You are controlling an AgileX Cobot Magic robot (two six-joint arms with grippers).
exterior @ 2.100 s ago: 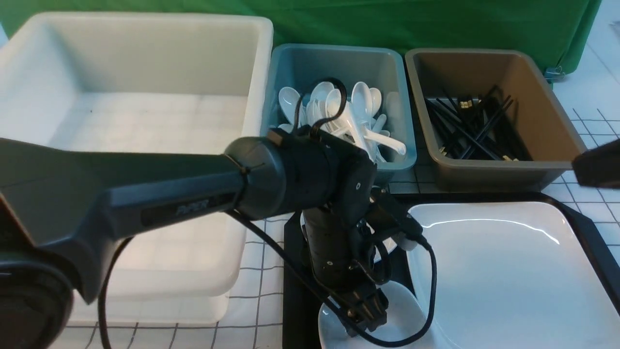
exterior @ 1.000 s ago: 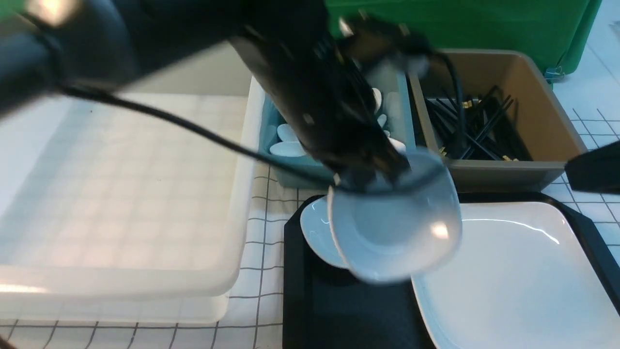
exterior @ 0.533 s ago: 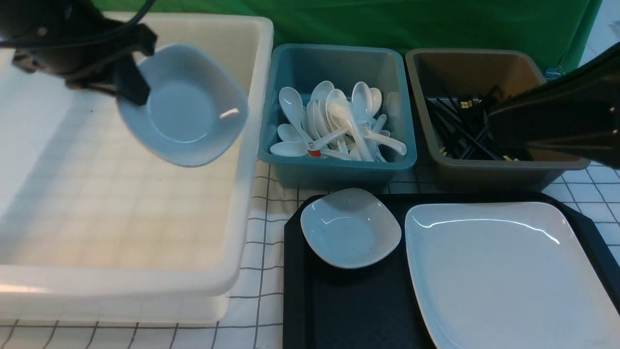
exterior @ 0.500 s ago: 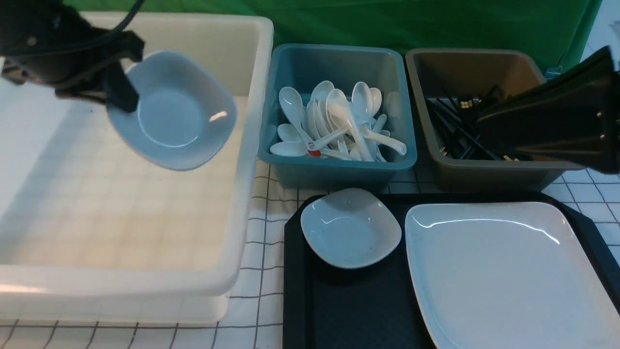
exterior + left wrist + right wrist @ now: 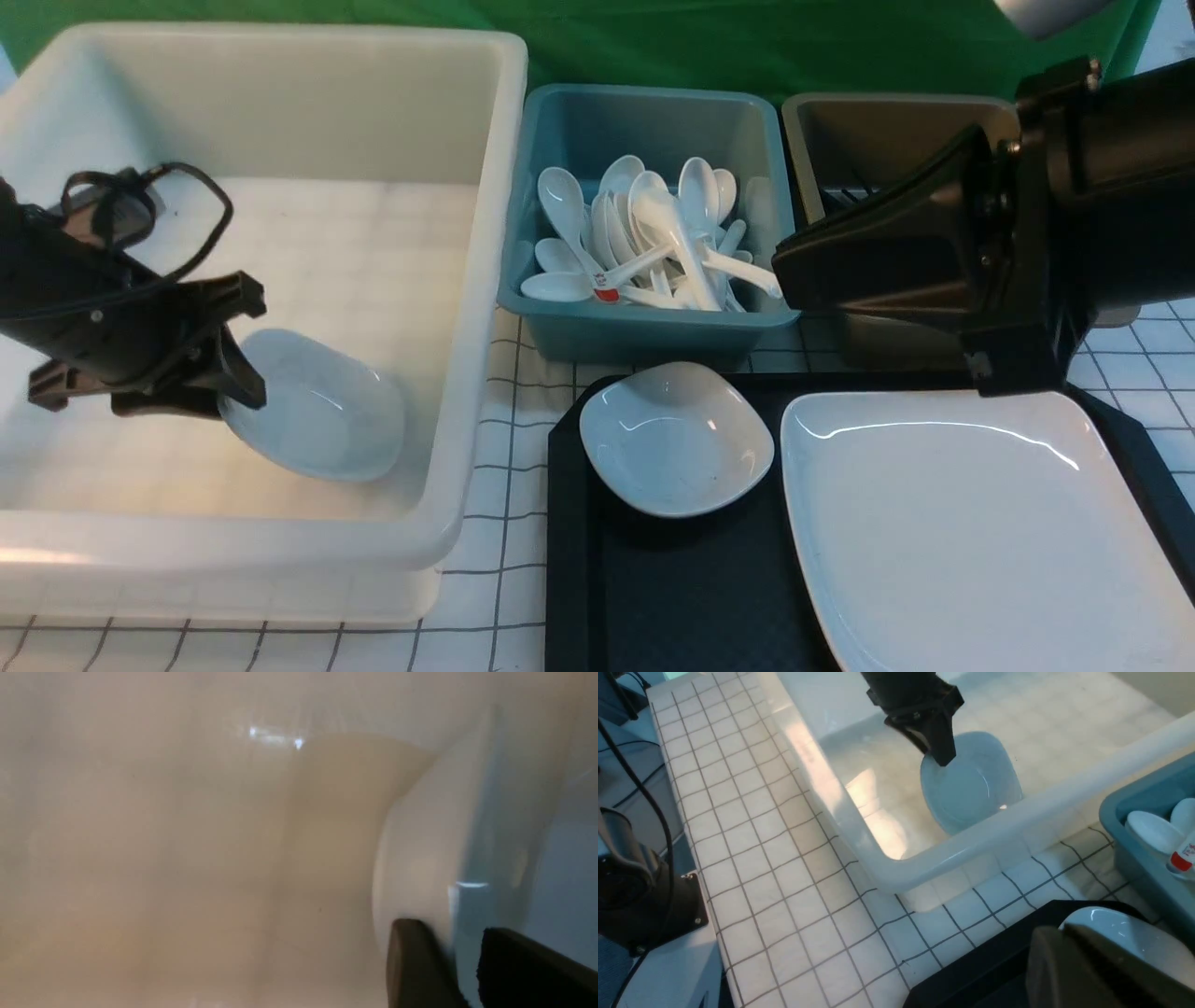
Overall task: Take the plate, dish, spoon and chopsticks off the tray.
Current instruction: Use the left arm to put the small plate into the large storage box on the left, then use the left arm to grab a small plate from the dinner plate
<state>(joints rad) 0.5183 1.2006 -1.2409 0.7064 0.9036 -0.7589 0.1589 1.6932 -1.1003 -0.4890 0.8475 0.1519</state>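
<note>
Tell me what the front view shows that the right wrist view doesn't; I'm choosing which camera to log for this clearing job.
Front view only: the large plate on the tray, the brown bin beyond it, and the whole pile of spoons in the teal bin.
Right wrist view only: a black mount at the edge of the checked cloth.
Both: the white tub, the small dish in it with the left gripper at its rim, the tray, and a second small dish on it.
</note>
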